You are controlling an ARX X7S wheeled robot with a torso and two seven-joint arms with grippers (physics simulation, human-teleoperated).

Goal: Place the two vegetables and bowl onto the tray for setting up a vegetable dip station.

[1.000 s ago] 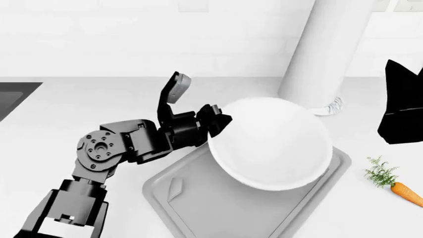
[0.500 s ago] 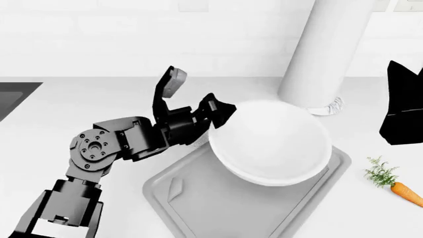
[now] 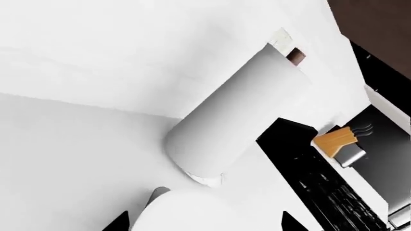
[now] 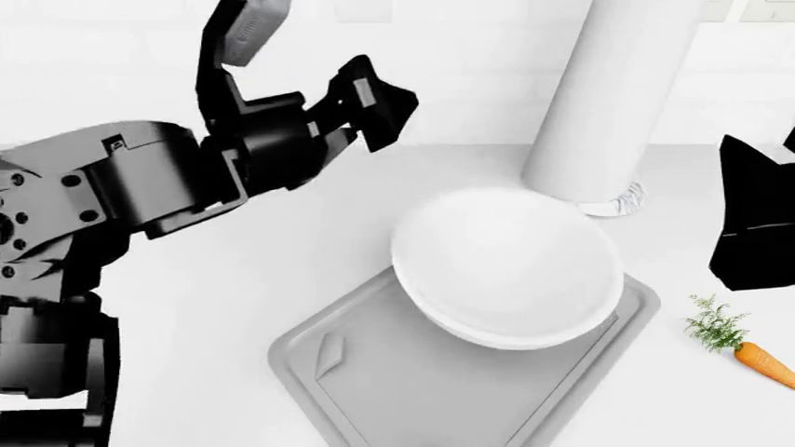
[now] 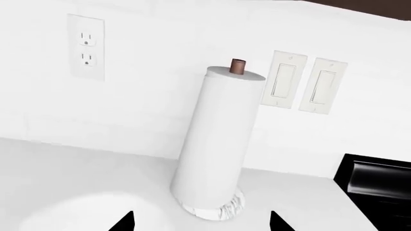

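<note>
Left gripper hangs raised above the counter, jaws spread wide, gripping nothing. Wide, shallow white bowl sits on the flat light grey rectangular tray. Small orange carrot lies just beside the tray.

The tray is cut off by the lower edge of the head view, and its far part is covered by the bowl. The carrot is cropped at the right edge, so its tip is not shown. The top of the tall white cylinder is lost above the frame. The black object at the right is only partly seen and cannot be identified. Of each gripper, only two dark fingertips are caught at the edge of the wrist views. The bowl is cropped in both wrist views. The cucumber is seen in no view.
</note>
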